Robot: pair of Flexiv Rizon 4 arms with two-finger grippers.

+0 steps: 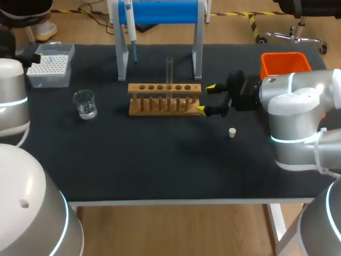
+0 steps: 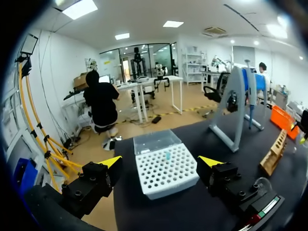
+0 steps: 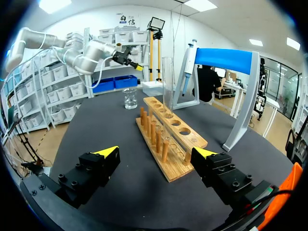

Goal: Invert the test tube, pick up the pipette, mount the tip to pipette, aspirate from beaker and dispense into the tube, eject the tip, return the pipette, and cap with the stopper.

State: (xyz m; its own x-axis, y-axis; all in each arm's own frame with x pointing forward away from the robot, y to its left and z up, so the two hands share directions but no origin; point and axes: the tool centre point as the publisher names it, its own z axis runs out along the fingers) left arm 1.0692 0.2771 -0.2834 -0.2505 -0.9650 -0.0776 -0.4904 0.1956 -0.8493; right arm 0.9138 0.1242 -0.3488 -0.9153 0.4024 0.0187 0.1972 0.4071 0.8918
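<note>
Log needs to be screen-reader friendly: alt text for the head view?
Right gripper, open, sits at the right end of a wooden rack holding one upright test tube. A pipette hangs on the blue stand behind; beaker and tip box lie to the left, a white stopper to the rack's right.

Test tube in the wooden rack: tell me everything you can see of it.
The clear test tube is a slim, colourless cylinder that looks like glass, seemingly empty, with no stopper on it. It stands upright in the light wooden six-hole rack, in the third hole from the end nearest the right gripper, and rises well above the top board. Only the rack touches it. The right gripper's jaws are open at the rack's end, apart from the tube.
</note>
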